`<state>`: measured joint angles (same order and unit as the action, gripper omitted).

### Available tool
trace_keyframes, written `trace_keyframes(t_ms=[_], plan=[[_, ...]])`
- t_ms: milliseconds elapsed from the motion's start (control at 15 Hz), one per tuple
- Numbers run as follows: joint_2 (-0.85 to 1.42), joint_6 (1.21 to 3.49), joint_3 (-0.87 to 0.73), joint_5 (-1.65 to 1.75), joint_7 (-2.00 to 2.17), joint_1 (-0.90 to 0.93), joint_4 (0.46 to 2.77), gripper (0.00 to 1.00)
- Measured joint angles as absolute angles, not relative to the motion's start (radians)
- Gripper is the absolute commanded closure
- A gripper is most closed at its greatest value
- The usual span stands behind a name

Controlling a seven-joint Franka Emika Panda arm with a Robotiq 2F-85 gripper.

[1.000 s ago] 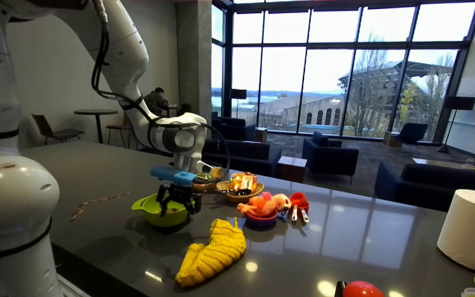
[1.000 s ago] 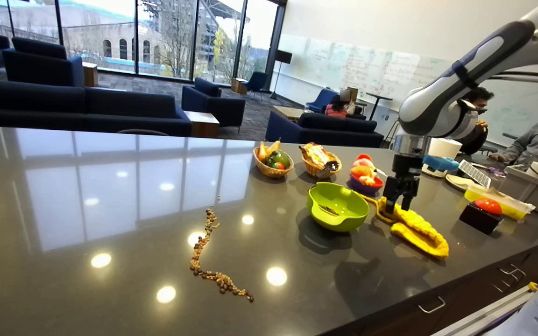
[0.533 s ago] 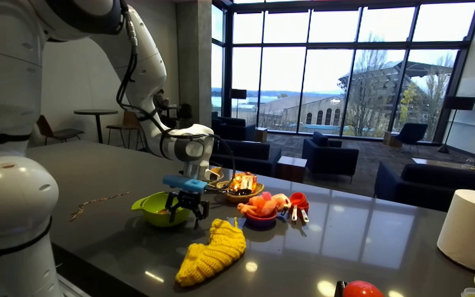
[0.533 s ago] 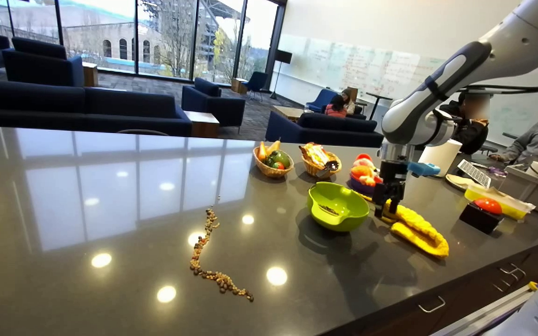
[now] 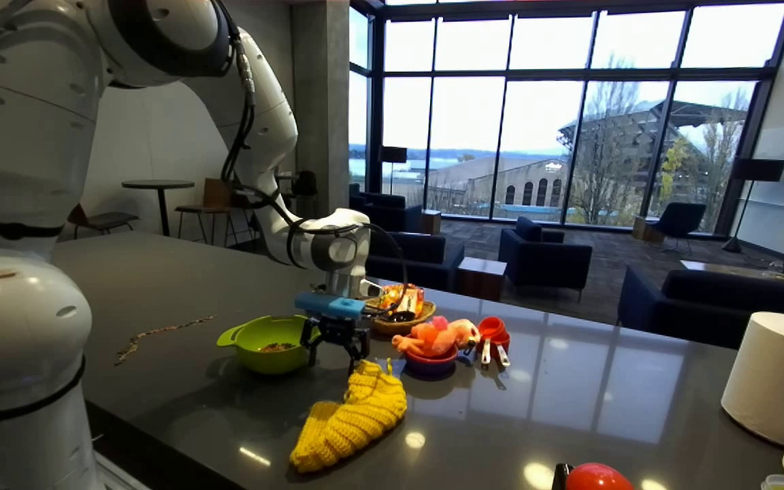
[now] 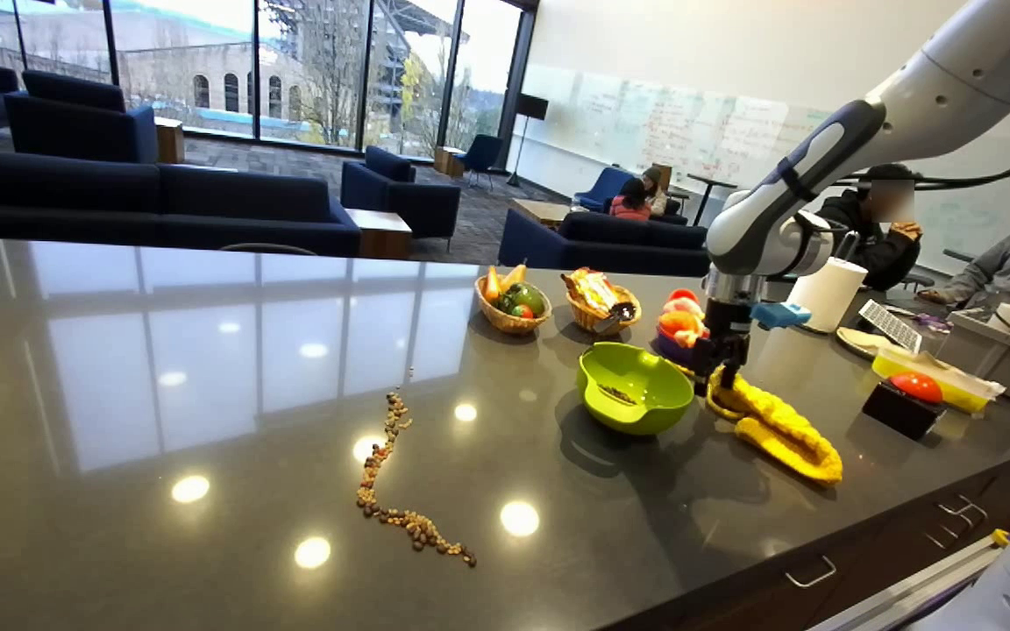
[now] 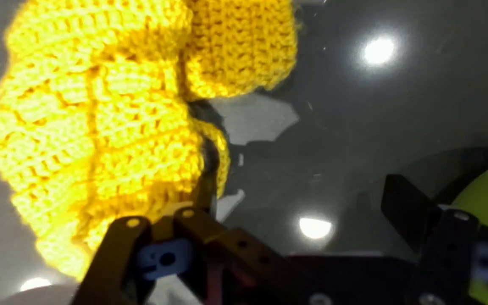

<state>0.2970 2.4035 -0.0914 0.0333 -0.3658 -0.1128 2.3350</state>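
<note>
Fingers (image 7: 443, 243) of the robot stand wide open and grip nothing. From left to right in an exterior view, first comes a line of small grains (image 6: 419, 528), loose on the tabletop (image 6: 207, 552). Behind and further right are a fruit basket (image 6: 514, 326) and a wicker basket (image 6: 584, 316) with wrapped packets. Next stands the green bowl (image 6: 648, 419), upright, with some grains at its bottom. The fingers are between this bowl and the yellow knitted piece (image 6: 775, 414); one fingertip is above or just beside the edge of the knitted piece, and whether it touches, I cannot tell. At the far right is a red button (image 6: 917, 386) on a black box (image 6: 904, 414). As I judge it, positioning near the knitted piece is mostly done, but no grasp is made yet: this piece lies free on the tabletop.
</note>
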Motion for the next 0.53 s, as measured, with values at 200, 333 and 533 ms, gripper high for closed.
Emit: trace_keyframes(t_ms=[200, 333, 533], plan=[[0.320, 2.404, -0.092, 0.034, -0.366, -0.134, 2.311, 0.00], [0.338, 2.425, -0.093, 0.042, -0.350, -0.139, 2.305, 0.00], [0.364, 2.481, -0.106, 0.110, -0.273, -0.135, 2.304, 0.00]])
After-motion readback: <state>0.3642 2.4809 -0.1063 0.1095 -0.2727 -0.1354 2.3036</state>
